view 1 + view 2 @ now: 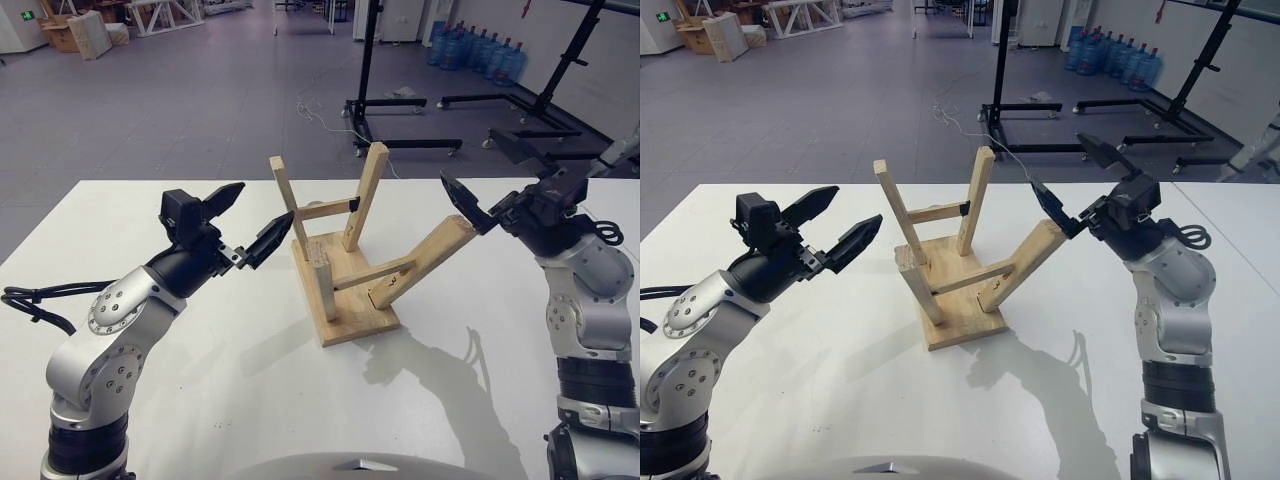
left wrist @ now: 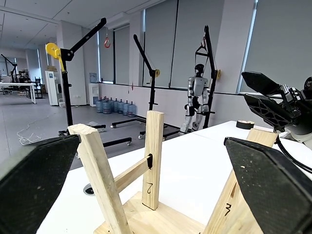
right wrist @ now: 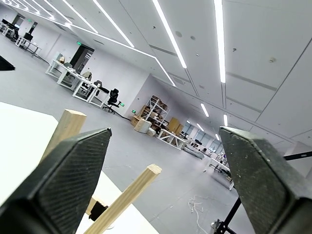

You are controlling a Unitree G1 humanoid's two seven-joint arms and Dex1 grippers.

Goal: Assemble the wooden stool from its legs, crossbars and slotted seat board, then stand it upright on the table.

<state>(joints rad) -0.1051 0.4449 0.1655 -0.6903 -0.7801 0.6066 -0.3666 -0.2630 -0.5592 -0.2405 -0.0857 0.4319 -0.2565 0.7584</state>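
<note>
stool (image 1: pixel 345 270) sits legs-up on the desk (image 1: pixel 250 400) between two wide-open hands, its tilted leg (image 1: pixel 425 258) leaning out at the right hand (image 1: pixel 1056 161), left hand (image 1: pixel 262 208) just beside the upright ones

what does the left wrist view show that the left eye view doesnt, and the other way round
Left wrist view: pencilled marks on two legs, a tape roll on the table, a hanging humanoid behind. Left eye view: the short near leg and the lower crossbar. Shared: the seat board, the upper crossbar, and the left gripper and right gripper, both open.
</note>
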